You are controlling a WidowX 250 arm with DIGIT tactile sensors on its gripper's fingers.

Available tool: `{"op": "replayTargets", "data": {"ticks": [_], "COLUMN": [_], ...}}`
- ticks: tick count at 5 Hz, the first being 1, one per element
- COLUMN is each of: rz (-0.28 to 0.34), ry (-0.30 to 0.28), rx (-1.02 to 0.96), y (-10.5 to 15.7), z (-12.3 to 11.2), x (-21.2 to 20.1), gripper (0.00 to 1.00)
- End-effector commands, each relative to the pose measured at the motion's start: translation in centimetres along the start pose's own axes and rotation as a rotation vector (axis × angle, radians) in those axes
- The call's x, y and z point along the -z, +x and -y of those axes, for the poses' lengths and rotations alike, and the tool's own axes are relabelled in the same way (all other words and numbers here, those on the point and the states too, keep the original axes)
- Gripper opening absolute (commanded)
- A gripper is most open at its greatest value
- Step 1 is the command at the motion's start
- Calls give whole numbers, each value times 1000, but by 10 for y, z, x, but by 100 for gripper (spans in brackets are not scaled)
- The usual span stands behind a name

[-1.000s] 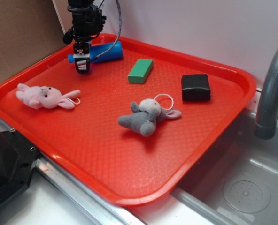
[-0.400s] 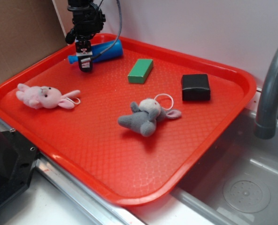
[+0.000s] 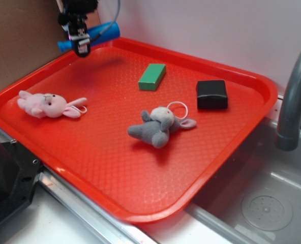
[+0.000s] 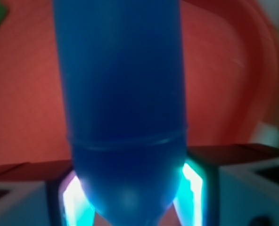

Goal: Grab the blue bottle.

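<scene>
I've got the blue bottle (image 3: pixel 97 33) pinched in the gripper (image 3: pixel 81 47), up off the red tray (image 3: pixel 140 168) at the far left corner, and the faint shadow on the tray under it tells me it's clear of the surface. From the wrist camera the bottle (image 4: pixel 123 103) fills the frame lengthwise, with a finger (image 4: pixel 21 188) pressed in on each side where the body tapers, so the jaws are closed down to the bottle's width and bearing on it. That's my worry: I judge the grip sits on the sloped shoulder, not on the straight body, and smooth plastic there could squirt out toward the wide end if I jerk the arm. Most of the bottle hangs out to one side of the fingers, so it could also pivot and droop between them. The tray's raised rim and the brown cardboard (image 3: pixel 18 40) stand close at the left; a swing that way could knock the bottle loose. If it drops it will likely roll, though the pink plush toy (image 3: pixel 46 104), the green block (image 3: pixel 152 77), the grey plush (image 3: pixel 158 125) and the black box (image 3: pixel 211 94) lie well apart from it.
</scene>
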State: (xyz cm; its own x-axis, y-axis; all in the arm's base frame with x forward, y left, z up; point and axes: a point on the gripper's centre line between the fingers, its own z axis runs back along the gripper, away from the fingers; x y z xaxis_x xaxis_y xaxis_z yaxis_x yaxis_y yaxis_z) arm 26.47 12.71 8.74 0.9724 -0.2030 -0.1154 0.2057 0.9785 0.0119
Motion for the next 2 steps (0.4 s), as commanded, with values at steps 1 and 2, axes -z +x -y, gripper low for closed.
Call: {"op": "replayTargets", "data": {"ticks": [1, 2], "rz": [238, 260], "ry": [-98, -138], "rx": [-488, -490], "y": [-40, -60], "z": [58, 73], "x": [-124, -173], "gripper": [0, 0]}}
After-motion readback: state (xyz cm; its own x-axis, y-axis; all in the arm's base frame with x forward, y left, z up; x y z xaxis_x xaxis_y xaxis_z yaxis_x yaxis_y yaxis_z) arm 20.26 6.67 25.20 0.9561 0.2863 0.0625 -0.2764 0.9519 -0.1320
